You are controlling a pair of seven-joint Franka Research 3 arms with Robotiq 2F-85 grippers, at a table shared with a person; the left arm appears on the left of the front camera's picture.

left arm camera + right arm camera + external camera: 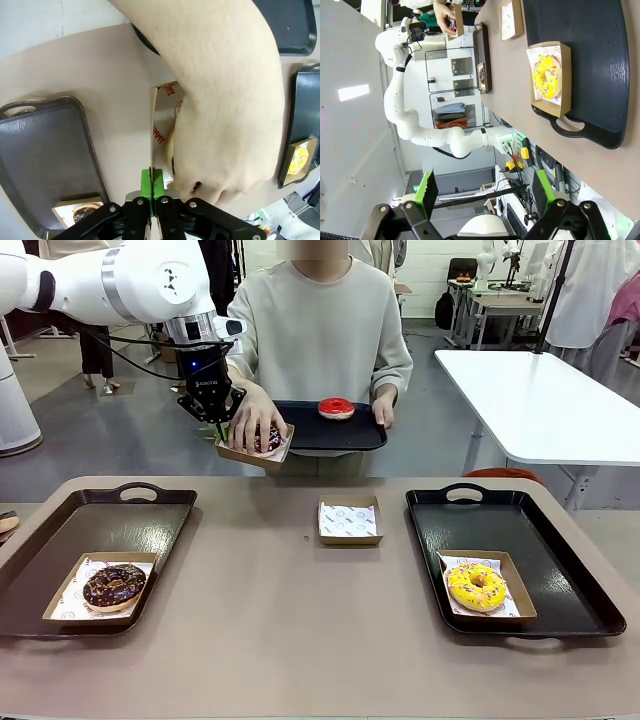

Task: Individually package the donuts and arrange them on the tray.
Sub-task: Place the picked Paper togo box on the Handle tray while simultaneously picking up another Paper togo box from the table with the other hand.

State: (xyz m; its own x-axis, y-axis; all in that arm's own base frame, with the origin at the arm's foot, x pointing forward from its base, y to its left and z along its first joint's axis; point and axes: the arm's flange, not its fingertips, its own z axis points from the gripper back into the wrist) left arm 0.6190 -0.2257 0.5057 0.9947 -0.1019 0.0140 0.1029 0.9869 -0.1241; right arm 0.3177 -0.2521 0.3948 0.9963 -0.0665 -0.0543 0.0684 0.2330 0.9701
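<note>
Left end effector (152,181): green pads pressed together on the thin side wall of a raised cardboard box (159,120), pinching it at the edge, up above the far side of the desk (290,620).
Raised cardboard box: paper-lined with printed paper, tilted, and holding the purple-glazed donut (268,441).
Person's hand (255,418): laid over the purple-glazed donut from above, covering most of it. In the left wrist view the hand and forearm hide most of the inside of the box.
Held tray (345,437): black, in the person's other hand, just beside the raised box on the robot's right.
Red donut (336,408): glossy, lying bare on the held tray, not in a box.
Right end effector (485,192): fingers (428,186) spread wide with nothing between them, well apart from the desk's things.
Yellow donut (477,585): sprinkled, sitting in an open box (522,585) on the near part of the black right tray (560,570).
Chocolate donut (114,585): sprinkled, in an open box (95,621) on the near part of the brown left tray (100,520).
Empty box (350,539): paper-lined, on the bare desk between the two trays, towards the far side.
</note>
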